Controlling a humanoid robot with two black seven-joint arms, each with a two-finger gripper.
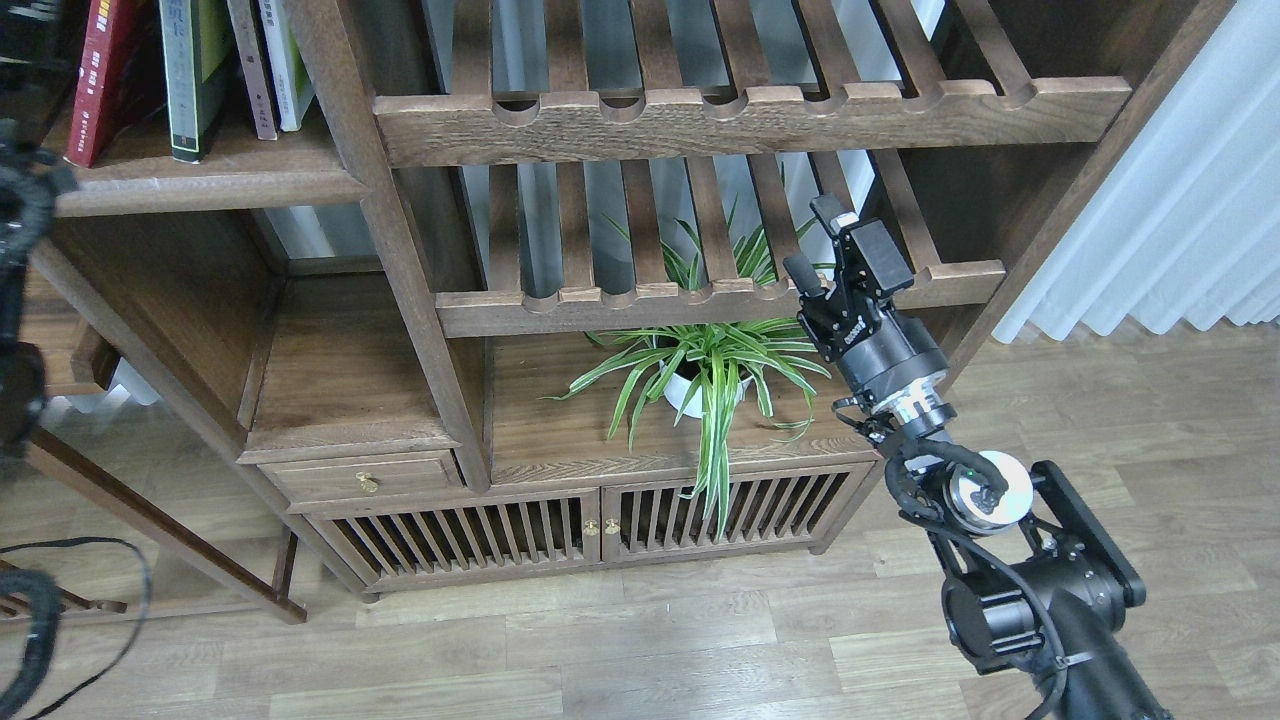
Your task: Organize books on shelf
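Observation:
The dark red book [100, 80] and the grey-black book with a yellow-green panel [190, 70] stand upright at the top left on the shelf [200, 185], a solid dark-brown board. The white book with the lavender top is out of view. Only dark parts of my left arm [18, 290] show at the left edge; its gripper is out of view. My right gripper [815, 240] is open and empty. It sits in front of the lower slatted rack, right of the middle and far from the books.
A thin brown book [245, 65] and a white-green book [285, 60] stand right of the two thick ones. Two slatted racks [750, 115] fill the middle. A potted spider plant [700, 380] stands on the cabinet top [560, 440]. A white curtain [1180, 200] hangs at right.

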